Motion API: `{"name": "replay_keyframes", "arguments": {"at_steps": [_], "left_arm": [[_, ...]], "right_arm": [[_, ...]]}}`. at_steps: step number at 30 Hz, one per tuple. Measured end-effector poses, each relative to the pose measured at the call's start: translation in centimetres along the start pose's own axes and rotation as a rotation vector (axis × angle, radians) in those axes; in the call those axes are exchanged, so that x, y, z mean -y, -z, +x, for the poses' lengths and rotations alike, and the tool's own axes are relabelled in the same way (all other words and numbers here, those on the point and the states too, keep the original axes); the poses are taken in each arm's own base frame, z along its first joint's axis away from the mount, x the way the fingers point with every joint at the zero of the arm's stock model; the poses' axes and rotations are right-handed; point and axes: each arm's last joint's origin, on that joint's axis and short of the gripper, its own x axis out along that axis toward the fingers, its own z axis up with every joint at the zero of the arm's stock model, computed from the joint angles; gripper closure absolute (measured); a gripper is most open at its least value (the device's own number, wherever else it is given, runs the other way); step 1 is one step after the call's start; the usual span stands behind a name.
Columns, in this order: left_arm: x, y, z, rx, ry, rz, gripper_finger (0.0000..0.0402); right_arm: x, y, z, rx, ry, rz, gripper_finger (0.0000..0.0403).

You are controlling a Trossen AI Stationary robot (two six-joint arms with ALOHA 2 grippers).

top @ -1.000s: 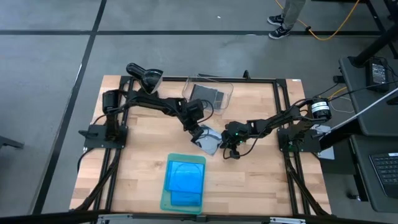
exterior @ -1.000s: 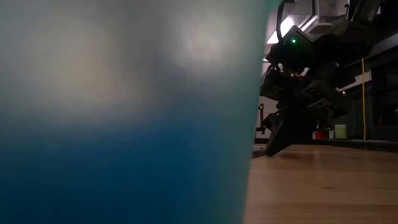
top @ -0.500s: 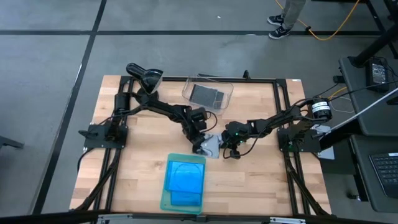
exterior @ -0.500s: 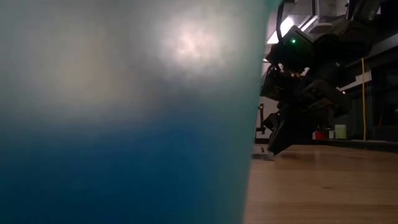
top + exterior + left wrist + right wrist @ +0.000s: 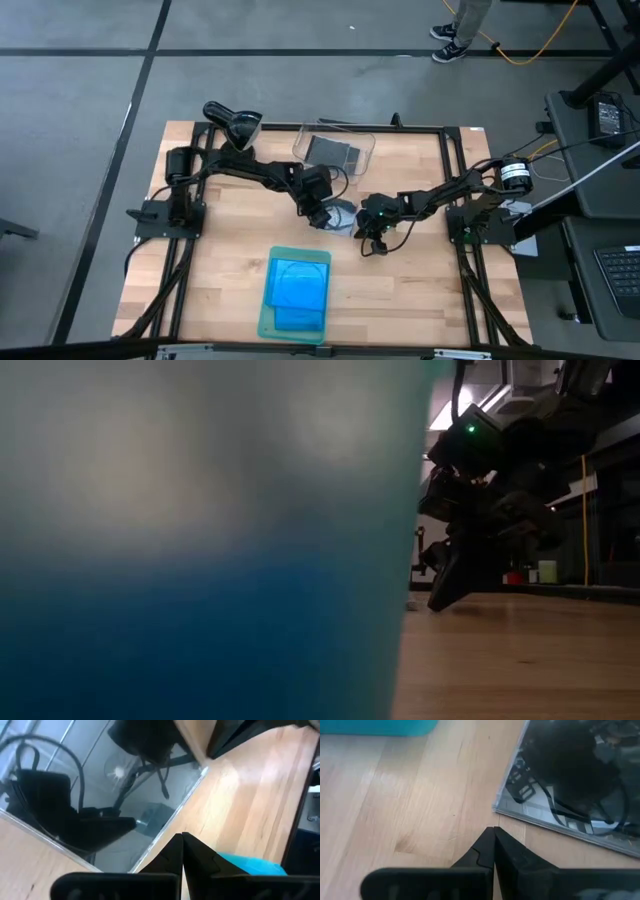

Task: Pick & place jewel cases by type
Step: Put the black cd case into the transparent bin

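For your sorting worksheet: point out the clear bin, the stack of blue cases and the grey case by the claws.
clear bin (image 5: 366,142): high view, its right rim.
blue cases (image 5: 298,285): high view, top case's middle.
grey case (image 5: 580,790): right wrist view, its dark cover.

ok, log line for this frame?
left tool: shut, at clear case | right tool: shut, empty | blue cases: on green tray

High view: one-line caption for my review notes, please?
Left gripper and right gripper, both shut, flank a clear jewel case; blue cases stacked on tray.
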Motion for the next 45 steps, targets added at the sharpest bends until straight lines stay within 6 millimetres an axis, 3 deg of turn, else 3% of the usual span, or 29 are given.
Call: {"name": "replay_keyframes", "arguments": {"at_steps": [9,14,18,27,35,45], "left_arm": [[1.4,0.3,-0.4,0.026,0.006,0.039,0.04],[1.8,0.6,-0.2,0.021,0.009,0.05,0.0398],[1.8,0.6,-0.2,0.019,0.009,0.049,0.04],[1.7,0.8,-0.3,0.002,-0.001,0.03,0.04],[2.2,1.0,-0.1,0.0,-0.001,0.002,0.0398],[2.5,1.0,-0.4,0.017,-0.002,-0.029,0.0398]], "right_arm": [[-0.2,-0.7,-0.3,0.009,-0.052,-0.158,0.0393],[-0.7,-3.0,-2.2,0.047,-0.034,-0.302,0.0393],[-0.4,-3.7,-3.7,-0.027,0.057,-0.405,0.0393],[4.4,-4.8,-5.7,0.023,0.203,-0.336,0.0388],[9.1,-4.3,-7.5,0.069,0.316,-0.275,0.0324],[9.5,-2.9,-5.4,0.0,0.209,-0.24,0.0305]]}}
